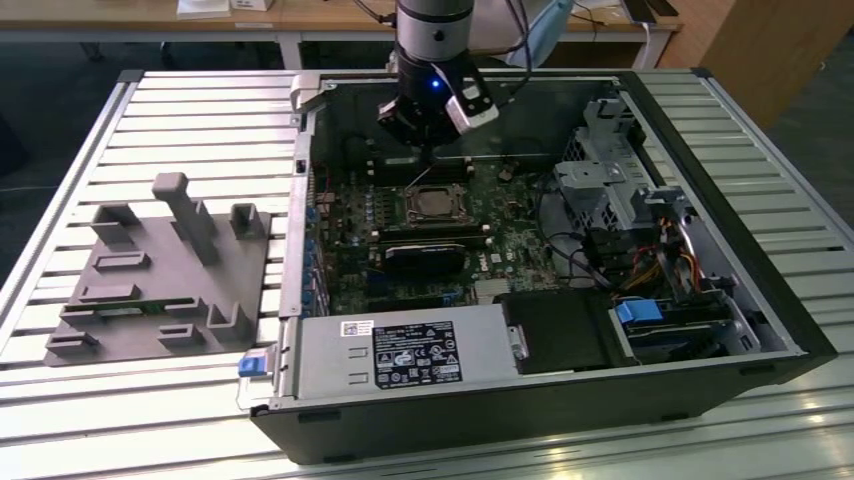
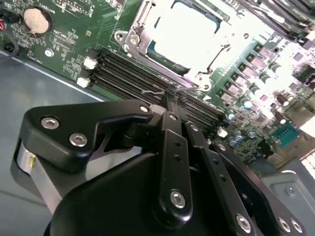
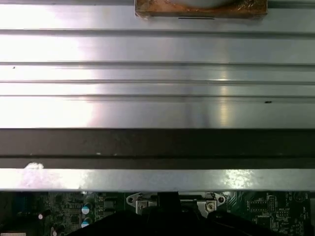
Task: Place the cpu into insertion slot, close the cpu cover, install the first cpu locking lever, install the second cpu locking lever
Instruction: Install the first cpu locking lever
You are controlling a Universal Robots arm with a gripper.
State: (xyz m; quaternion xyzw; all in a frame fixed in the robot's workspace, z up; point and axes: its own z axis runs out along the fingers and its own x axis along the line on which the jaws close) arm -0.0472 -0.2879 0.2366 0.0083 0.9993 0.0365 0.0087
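Note:
The cpu (image 2: pixel 184 32) lies bright and silvery in the insertion slot (image 2: pixel 206 78), with the cpu cover (image 2: pixel 142 29) lying flat as a metal frame around it. In the exterior view the cpu (image 1: pixel 435 206) sits mid-motherboard inside the open computer case. My gripper (image 2: pixel 170 98) is shut, its tips down at the socket's edge beside the memory slots. There they touch a thin wire locking lever (image 2: pixel 155 91). From outside, the gripper (image 1: pixel 424 168) hangs just behind the socket. The first wrist view catches the gripper (image 3: pixel 169 199) in front of the socket's screws.
Long memory slots (image 2: pixel 128 73) run beside the socket, and a coin battery (image 2: pixel 37 18) sits nearby. A black heatsink block (image 1: pixel 430 258) lies in front of the socket. The power supply (image 1: pixel 394 355), drive cage (image 1: pixel 601 180) and cables crowd the case. A grey fixture (image 1: pixel 160 270) stands at the exterior view's left.

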